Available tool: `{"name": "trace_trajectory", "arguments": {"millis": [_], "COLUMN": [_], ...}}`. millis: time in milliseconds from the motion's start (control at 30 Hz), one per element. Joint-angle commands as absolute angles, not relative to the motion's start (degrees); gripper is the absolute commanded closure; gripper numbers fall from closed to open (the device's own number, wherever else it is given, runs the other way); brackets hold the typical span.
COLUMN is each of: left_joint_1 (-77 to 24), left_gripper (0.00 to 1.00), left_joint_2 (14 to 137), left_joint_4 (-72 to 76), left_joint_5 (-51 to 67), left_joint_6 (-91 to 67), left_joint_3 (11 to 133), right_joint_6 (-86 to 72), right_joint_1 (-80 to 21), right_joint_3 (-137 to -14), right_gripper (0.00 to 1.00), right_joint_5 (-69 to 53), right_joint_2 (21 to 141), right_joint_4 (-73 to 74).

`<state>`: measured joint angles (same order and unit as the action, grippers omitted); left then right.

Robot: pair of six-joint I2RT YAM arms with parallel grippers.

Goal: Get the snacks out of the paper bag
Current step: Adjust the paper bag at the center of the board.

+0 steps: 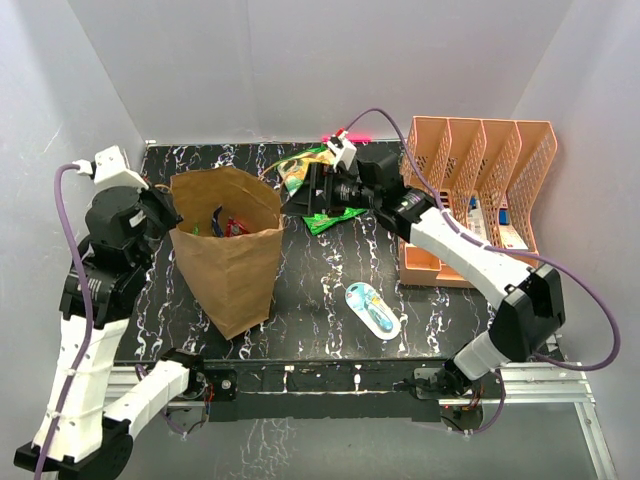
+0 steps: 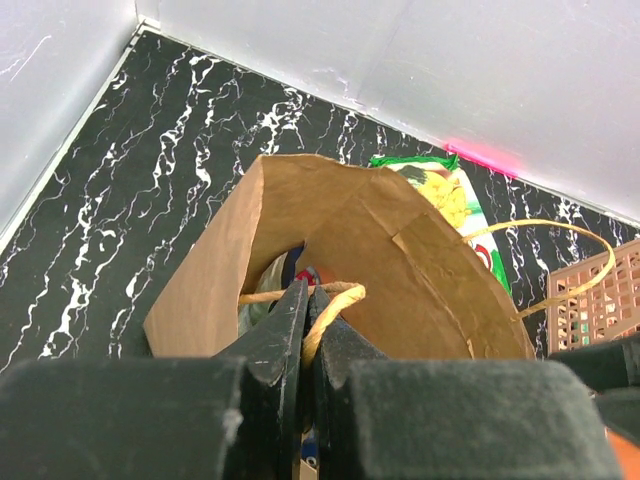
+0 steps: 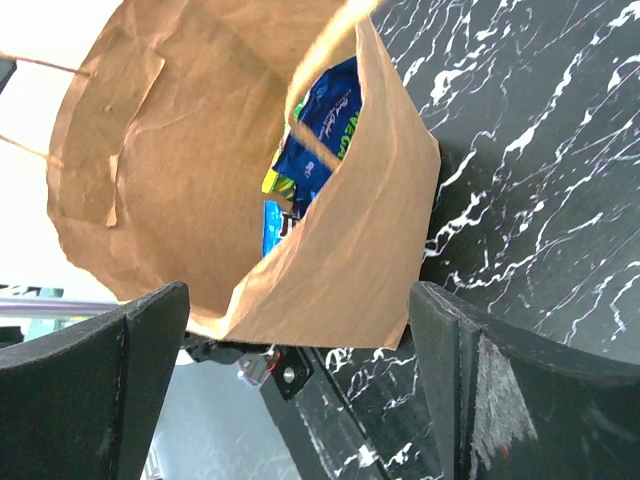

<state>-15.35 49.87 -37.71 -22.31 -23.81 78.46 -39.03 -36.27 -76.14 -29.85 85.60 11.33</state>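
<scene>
Black marbled surface (image 1: 330,290), white walls. Bag (image 1: 228,262) upright, left of centre; snacks (image 3: 318,130) inside, blue packet uppermost. Green packet (image 1: 298,172) already out, to the right, towards the back. Left jaws pinched shut on handle (image 2: 340,292), steadying mouth. Right jaws wide, empty, facing opening. Close on bag's right handle, to hold mouth open.

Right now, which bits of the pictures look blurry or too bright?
Left wrist view: the shut left claw is fuzzy, a pink glow marks the wall. Right wrist view: the open right claw is blurred, the corner past the paper bag glares white. Top view: sharp throughout.
</scene>
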Motion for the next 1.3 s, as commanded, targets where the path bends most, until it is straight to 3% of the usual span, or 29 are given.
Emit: {"name": "trace_trajectory", "arguments": {"millis": [0, 133, 267, 333, 400, 633, 700, 933, 1100, 1267], "left_joint_1": [-15.47, -15.55, -15.54, -15.48, -15.55, -15.47, -15.52, -15.52, -15.55, -15.55], "left_gripper": [1.00, 1.00, 1.00, 1.00, 1.00, 1.00, 1.00, 1.00, 1.00, 0.87], "left_joint_2": [45.53, 43.88, 43.48, 43.91, 44.66, 46.74, 47.01, 49.92, 52.46, 52.91], "left_joint_4": [-35.12, -35.32, -34.52, -34.68, -35.07, -35.86, -35.29, -35.30, -38.15, -47.77], "left_joint_5": [-23.62, -21.73, -20.07, -20.22, -21.18, -23.12, -23.48, -23.22, -23.09, -19.66], "left_joint_6": [-24.52, -26.93, -28.94, -29.70, -30.19, -30.06, -30.06, -30.17, -30.85, -36.35], "left_joint_3": [76.84, 75.01, 73.09, 72.95, 73.05, 73.76, 73.70, 75.96, 80.54, 83.74], "right_joint_6": [-34.51, -35.94, -40.56, -42.06, -42.01, -39.55, -39.96, -40.65, -38.05, -33.96], "right_joint_1": [-36.10, -36.15, -36.11, -36.06, -36.12, -36.01, -36.03, -35.90, -35.77, -35.77], "right_joint_3": [-84.25, -89.28, -91.65, -92.11, -92.60, -96.80, -97.21, -96.23, -86.54, -79.50], "right_gripper": [0.04, 0.05, 0.19, 0.33, 0.40, 0.41, 0.46, 0.92, 0.93, 0.93], "right_joint_5": [-27.94, -26.39, -23.81, -24.55, -23.43, -22.69, -23.42, -24.83, -19.13, -17.71], "right_joint_2": [89.28, 93.12, 95.97, 96.75, 97.30, 99.49, 99.67, 99.50, 89.07, 80.35], "right_joint_4": [10.64, 10.72, 9.77, 7.63, 6.66, 6.53, 6.03, 4.67, 1.74, 2.73]}}
